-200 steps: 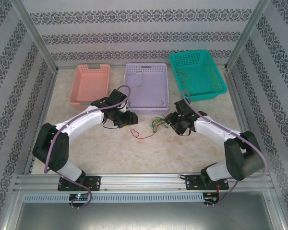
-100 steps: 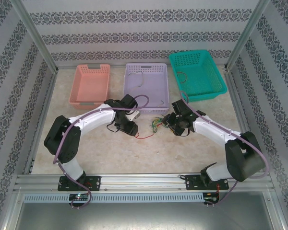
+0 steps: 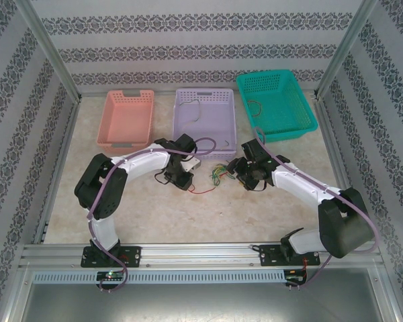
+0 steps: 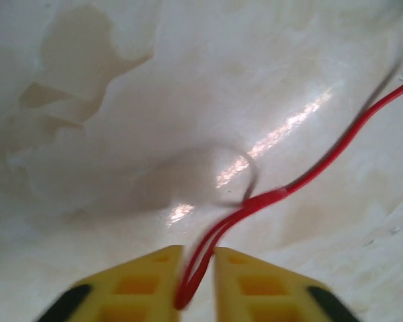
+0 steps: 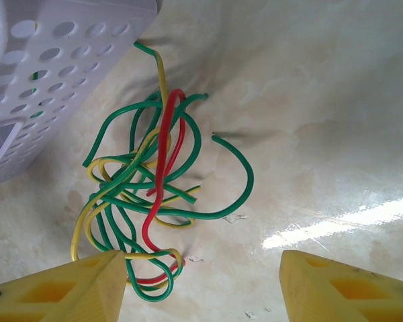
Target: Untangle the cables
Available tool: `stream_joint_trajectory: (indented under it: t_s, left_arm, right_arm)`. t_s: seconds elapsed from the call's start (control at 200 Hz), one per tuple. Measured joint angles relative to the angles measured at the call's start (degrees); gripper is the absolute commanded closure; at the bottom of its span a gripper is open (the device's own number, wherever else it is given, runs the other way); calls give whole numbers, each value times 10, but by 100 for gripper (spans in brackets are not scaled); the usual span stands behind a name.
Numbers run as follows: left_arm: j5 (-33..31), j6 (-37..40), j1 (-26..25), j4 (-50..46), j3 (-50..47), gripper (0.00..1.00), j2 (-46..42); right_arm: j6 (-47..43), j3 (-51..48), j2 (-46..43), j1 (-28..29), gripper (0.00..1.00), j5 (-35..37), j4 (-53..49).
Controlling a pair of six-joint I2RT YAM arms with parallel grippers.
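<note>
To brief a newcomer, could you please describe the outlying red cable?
Find the lilac plastic basket at the back. On the table before it, the left gripper is closing around a thin red cable: a lone strand, unlike the green and yellow tangle nearby.

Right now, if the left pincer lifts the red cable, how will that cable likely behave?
Probably floppy: the red cable curves loosely and folds double inside the left pincer. Likely light, being thin. It may tug the tangle, where a red strand threads green and yellow loops.

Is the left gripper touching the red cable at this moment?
Touching. The left wrist view shows the left gripper with its yellow fingers closing on a doubled-over stretch of the red cable, a small gap still beside it.
</note>
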Motion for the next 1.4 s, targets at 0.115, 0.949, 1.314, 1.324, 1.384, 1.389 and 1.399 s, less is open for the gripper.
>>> stream_joint_trajectory:
  t_s: [0.115, 0.949, 1.314, 1.324, 1.384, 1.389, 1.399]
  left_arm:
    - [10, 2, -12, 12, -10, 99, -12]
    - [-6, -40, -73, 28, -66, 100, -160]
    - [-40, -118, -76, 43, -97, 100, -304]
    - [-41, -120, -76, 45, -98, 100, -307]
    - [-42, -129, -76, 49, -104, 100, -319]
    - [-43, -130, -76, 49, -105, 100, -320]
    - [-43, -131, -76, 49, -106, 100, -322]
  right_arm:
    - [2, 11, 14, 4, 34, -2, 0]
    - [19, 128, 167, 62, 90, 20, -23]
    - [14, 49, 35, -68, 100, 19, -23]
    - [14, 45, 27, -77, 100, 15, -23]
    - [11, 28, -13, -123, 100, 9, -24]
    - [10, 26, -16, -128, 100, 7, -24]
    - [10, 25, -20, -133, 100, 6, -24]
